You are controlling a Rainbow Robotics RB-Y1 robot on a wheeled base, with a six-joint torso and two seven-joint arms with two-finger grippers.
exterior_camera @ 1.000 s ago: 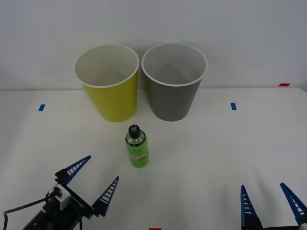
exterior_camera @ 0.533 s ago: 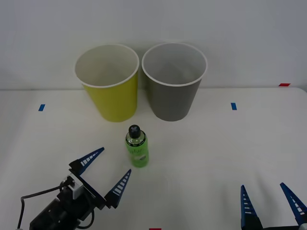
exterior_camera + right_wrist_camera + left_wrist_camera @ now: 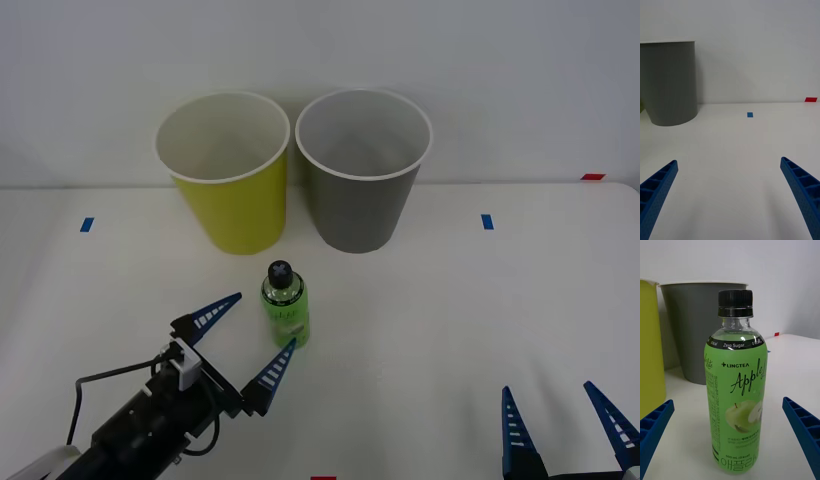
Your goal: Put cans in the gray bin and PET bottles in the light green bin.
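- my left gripper (image 3: 245,336) sits low over the near-left worktop (image 3: 440,320), fingers spread wide and holding nothing, pointed at the pet bottle (image 3: 285,305).
- the pet bottle stands upright near the middle of the worktop, black cap on top, just on the near side of the gap between the two bins. in my left wrist view the bottle (image 3: 736,390) is centred between my two fingers (image 3: 655,423), with bare worktop on either side of it.
- from the front, one fingertip is just beside the bottle's base and the other is off to its left; i cannot tell whether either one touches it.
- step in hand, as i judge it: lining up to grip the bottle. nothing is in either bin yet as far as i can see.
- next move calls for sliding forward until the bottle's body is well between my fingers, then closing on the labelled part, below the shoulder, without nudging it over.
- after that, a lift high enough to clear the white rim of the light green bin (image 3: 225,180), which stands at the far left, just beside the gray bin (image 3: 362,175).
- room: the bins are close behind the bottle, so little slack for overshooting forward; the worktop to the right is open.
- my right gripper (image 3: 568,432) waits at the near-right edge, fingers wide and holding nothing.
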